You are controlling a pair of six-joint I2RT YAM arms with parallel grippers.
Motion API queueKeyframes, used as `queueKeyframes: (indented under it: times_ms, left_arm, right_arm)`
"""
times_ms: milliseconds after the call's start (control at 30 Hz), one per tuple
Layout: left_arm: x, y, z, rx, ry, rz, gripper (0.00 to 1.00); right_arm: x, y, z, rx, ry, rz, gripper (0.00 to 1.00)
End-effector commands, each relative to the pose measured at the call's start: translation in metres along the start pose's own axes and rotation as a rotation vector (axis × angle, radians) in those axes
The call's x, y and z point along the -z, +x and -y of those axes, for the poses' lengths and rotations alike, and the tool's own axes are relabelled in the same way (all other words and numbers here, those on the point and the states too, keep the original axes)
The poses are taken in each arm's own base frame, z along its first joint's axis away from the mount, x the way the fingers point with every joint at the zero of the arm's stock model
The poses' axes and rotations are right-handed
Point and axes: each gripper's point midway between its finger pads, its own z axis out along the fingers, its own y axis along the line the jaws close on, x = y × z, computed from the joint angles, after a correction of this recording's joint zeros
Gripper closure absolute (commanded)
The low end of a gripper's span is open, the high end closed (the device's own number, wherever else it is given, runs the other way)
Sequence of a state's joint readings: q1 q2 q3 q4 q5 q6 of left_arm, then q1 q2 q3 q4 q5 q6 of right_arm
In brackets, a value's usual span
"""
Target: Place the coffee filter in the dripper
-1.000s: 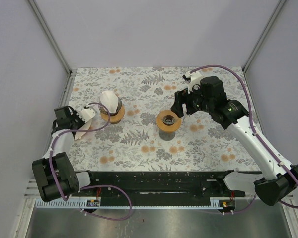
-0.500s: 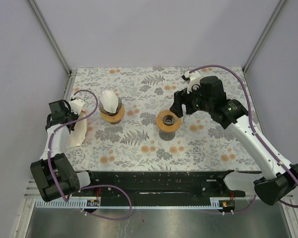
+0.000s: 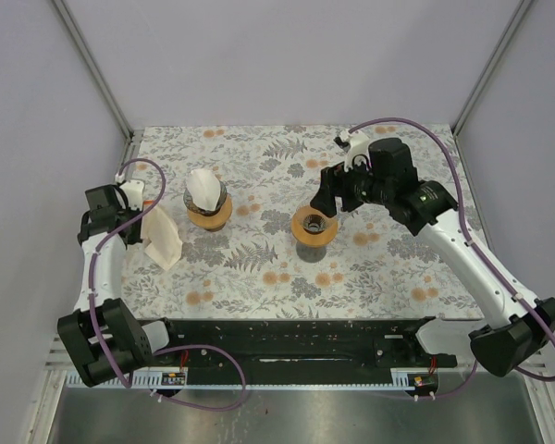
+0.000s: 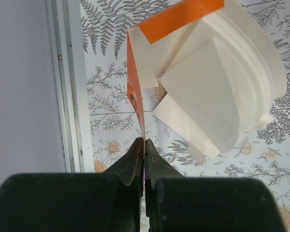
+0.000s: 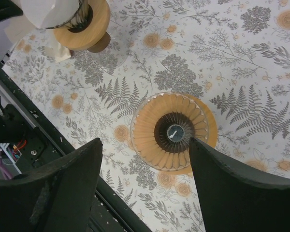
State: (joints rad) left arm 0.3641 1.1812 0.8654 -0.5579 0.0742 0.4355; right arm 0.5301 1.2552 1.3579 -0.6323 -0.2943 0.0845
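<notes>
White paper coffee filter stack (image 3: 163, 239) is pivoting well left of empty orange ribbed dripper (image 3: 314, 225), left gripper (image 4: 144, 145) pinching its orange sleeve (image 4: 179, 17); right gripper (image 5: 145, 145) hovering spread over dripper; no filter approaching yet.

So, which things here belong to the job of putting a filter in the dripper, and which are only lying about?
For the job: stack of paper filters, pinched by the shut left gripper; empty dripper, under the open right gripper.
Lying about: second dripper, a filter already in it; flowered table cover.
</notes>
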Motion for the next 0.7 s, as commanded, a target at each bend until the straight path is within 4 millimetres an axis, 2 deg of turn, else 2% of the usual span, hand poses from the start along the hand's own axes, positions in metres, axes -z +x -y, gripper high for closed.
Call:
queueKeyframes:
  times_ms: [0, 100, 233, 300, 467, 533, 667]
  left_arm:
    - [-0.002, 0.001, 0.011, 0.053, 0.049, 0.011, 1.00]
    - [-0.007, 0.011, 0.019, 0.072, 0.079, -0.021, 1.00]
    - [-0.007, 0.017, 0.021, 0.082, 0.081, -0.036, 1.00]
    - [-0.005, 0.018, 0.021, 0.077, 0.078, -0.027, 1.00]
    - [0.003, 0.018, 0.024, 0.060, 0.081, -0.001, 1.00]
    - [0.003, 0.021, 0.026, 0.056, 0.087, -0.002, 1.00]
    - [0.002, 0.023, 0.029, 0.047, 0.101, -0.007, 1.00]
  right_arm:
    - [-0.004, -0.027, -0.030, -0.036, -0.134, 0.075, 0.23]
    - [-0.015, -0.035, -0.066, -0.017, -0.230, 0.118, 0.28]
    - [-0.044, -0.036, -0.123, 0.065, -0.329, 0.131, 0.32]
    - [-0.061, -0.035, -0.150, 0.075, -0.380, 0.131, 0.38]
    - [-0.097, -0.024, -0.214, 0.146, -0.460, 0.143, 0.42]
    - [-0.115, -0.010, -0.243, 0.177, -0.500, 0.148, 0.43]
    - [-0.158, 0.006, -0.271, 0.212, -0.490, 0.142, 0.47]
